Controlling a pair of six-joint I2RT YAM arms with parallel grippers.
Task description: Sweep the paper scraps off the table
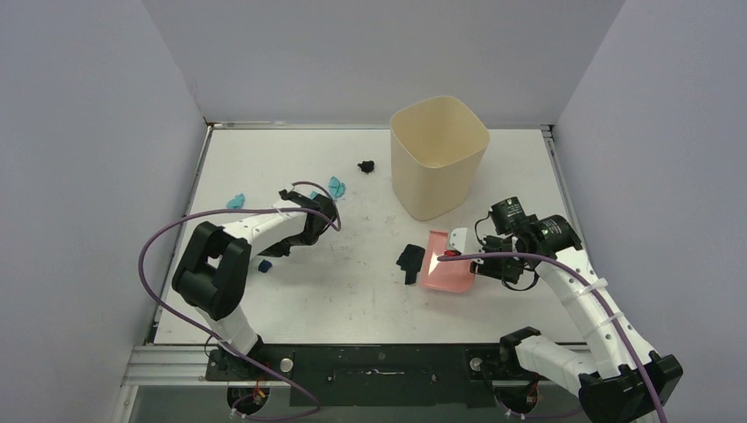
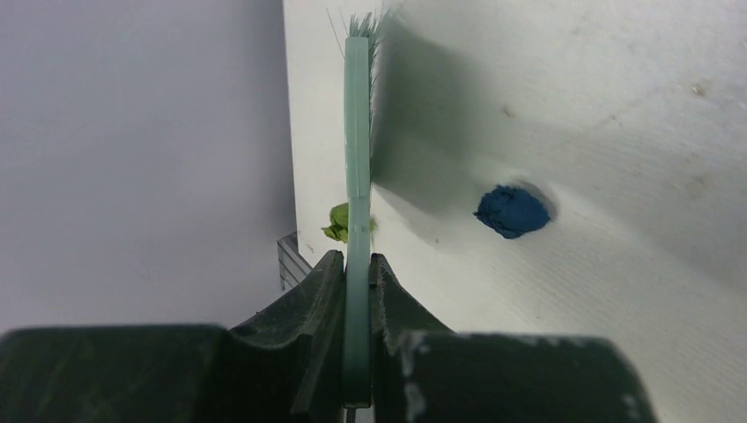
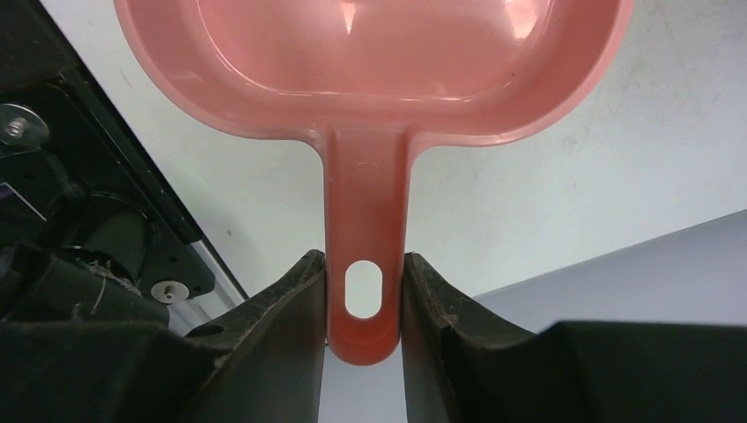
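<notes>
My left arm (image 1: 220, 264) and right arm (image 1: 586, 304) are white links with black joints. A purple cable (image 1: 144, 256) trails along each. At the frame's bottom, a black base plate (image 1: 379, 363) carries round silver bolts. The dark left gripper (image 2: 357, 264) shows white scuffs.

Glossy pink plastic dustpan (image 3: 370, 79); matt white scuffed table (image 2: 617, 291); crumpled paper scraps (image 2: 512, 211).

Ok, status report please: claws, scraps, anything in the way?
Left claw shut on brush. Right claw shut on dustpan. Paper scraps scattered on table. Bin beyond dustpan, not blocking.
</notes>
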